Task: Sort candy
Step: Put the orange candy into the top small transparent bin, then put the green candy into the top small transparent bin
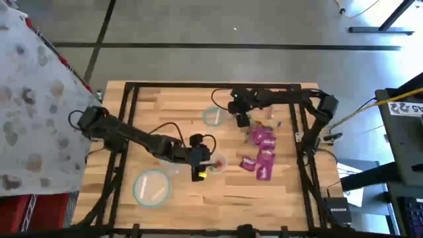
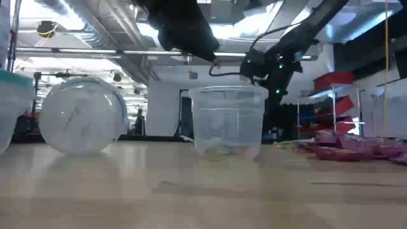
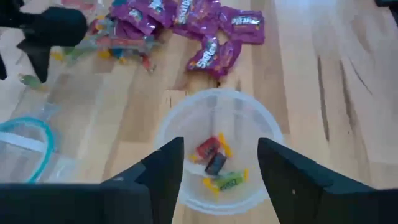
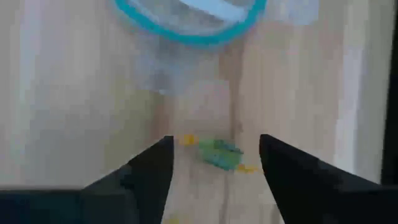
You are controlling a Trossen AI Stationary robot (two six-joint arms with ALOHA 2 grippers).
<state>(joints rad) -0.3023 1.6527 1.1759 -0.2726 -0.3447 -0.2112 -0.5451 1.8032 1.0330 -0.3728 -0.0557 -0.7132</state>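
Candy sorting on a pale wooden table (image 1: pixel 218 205), seen from above, with two dark robot arms at work. The left gripper (image 3: pixel 216 171) hovers over a small clear cup (image 3: pixel 180 121) near the table's middle, its fingers spread wide and holding nothing; inside the cup lie a few small wrapped sweets (image 3: pixel 214 165), red, dark and green. The right gripper (image 4: pixel 214 163) hangs low at the far side of the table, beside a teal-rimmed bowl (image 4: pixel 186 31) that stands upright, its fingers also spread, with a green wrapped sweet (image 4: pixel 221 154) lying loose on the wood between them. A heap of magenta packets (image 1: pixel 261 153) and thin coloured pieces (image 3: pixel 115 43) lies to the right of the cup, unsorted. Another teal-rimmed bowl (image 1: pixel 152 187) sits near the front left. Likely risks: the right fingers may close off-centre and flick the small green sweet away, or nudge the bowl just beside it; the left gripper, so close above the light cup, could knock it and spill what is inside.
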